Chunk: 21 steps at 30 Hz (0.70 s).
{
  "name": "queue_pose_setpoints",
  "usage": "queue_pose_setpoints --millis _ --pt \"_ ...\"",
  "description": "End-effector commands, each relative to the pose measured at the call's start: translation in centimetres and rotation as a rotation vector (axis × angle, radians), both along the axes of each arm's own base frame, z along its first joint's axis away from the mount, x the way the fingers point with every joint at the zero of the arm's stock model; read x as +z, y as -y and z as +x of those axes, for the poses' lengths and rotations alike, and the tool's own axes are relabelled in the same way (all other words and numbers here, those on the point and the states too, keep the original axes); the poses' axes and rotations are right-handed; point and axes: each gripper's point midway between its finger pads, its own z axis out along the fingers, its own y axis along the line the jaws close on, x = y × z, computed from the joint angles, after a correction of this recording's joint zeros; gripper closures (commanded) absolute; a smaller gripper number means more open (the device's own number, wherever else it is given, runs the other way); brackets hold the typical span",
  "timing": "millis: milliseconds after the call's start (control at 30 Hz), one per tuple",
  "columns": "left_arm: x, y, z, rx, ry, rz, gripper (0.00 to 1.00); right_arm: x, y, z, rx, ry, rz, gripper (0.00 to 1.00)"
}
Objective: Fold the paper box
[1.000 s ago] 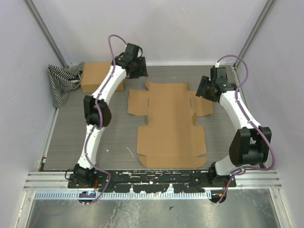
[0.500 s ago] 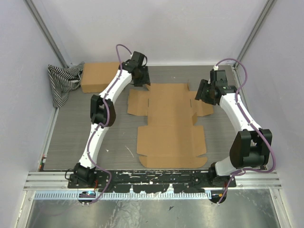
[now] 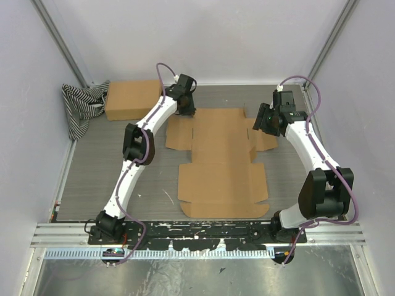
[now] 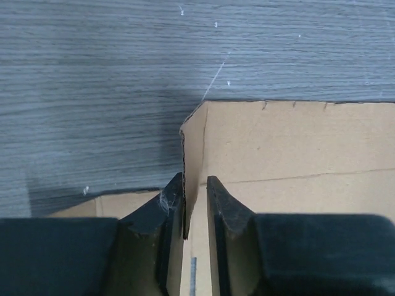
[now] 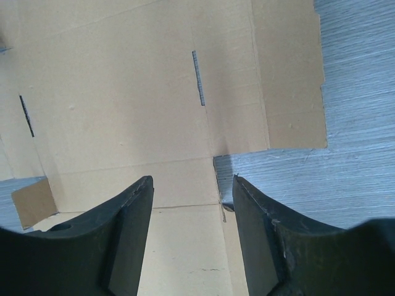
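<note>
Count from the top view.
Arms: 2, the left arm (image 3: pixel 133 148) and the right arm (image 3: pixel 308 145).
End effectors: 2, one per arm, the left end effector (image 4: pixel 194 185) and the right end effector (image 5: pixel 191 185), each with 2 fingers.
Cardboard items: 2, namely 1 flat die-cut paper box (image 3: pixel 222 163) at frame centre and 1 closed brown box (image 3: pixel 131 98) at upper left.
Cloth: 1 striped cloth (image 3: pixel 80 105), far upper left.
Surface: 1 worktop (image 3: pixel 99 172).
</note>
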Motion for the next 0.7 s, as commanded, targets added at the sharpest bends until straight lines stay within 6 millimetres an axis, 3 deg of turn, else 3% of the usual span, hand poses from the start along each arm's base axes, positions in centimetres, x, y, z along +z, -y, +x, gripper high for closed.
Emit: queue_pose_setpoints --millis 0,67,100,300,667 --pt "1.4 0.2 1.8 0.027 0.081 -0.008 0.81 3.1 -0.2 0.7 0.015 0.104 0.005 0.41" --pt "2.0 0.3 1.7 0.015 0.099 -0.003 0.97 2.9 -0.2 0.9 0.013 0.099 0.002 0.41" --pt "2.7 0.3 1.7 0.007 0.118 0.006 1.0 2.8 -0.2 1.0 0.011 0.097 0.001 0.41" --pt "7.4 -0.5 1.4 -0.039 0.267 0.106 1.0 3.0 0.2 2.8 0.001 0.088 -0.02 0.41" --pt "18.3 -0.8 -1.9 -0.118 0.674 0.167 1.0 6.9 -0.3 6.1 0.062 0.133 -0.037 0.4"
